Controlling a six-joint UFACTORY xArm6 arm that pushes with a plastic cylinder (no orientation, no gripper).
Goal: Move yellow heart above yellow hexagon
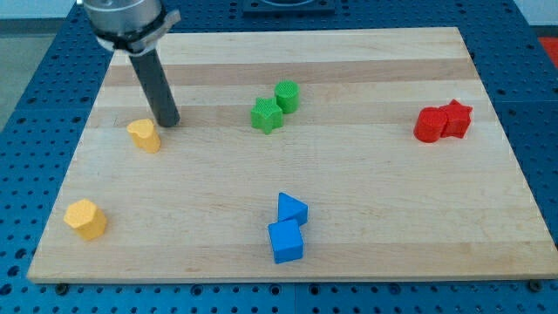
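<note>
The yellow heart (145, 135) lies on the wooden board (366, 174) at the view's left, in the upper half. The yellow hexagon (85, 218) lies near the board's lower left corner, below and a little left of the heart. My tip (169, 121) stands just to the upper right of the yellow heart, close to it; I cannot tell if it touches. The dark rod rises from the tip toward the view's top left.
A green star (266, 115) and a green cylinder (287, 95) sit together at top centre. A red cylinder (429, 125) and a red star (456, 119) touch at the right. A blue triangle (292, 209) and a blue cube (286, 242) sit at bottom centre.
</note>
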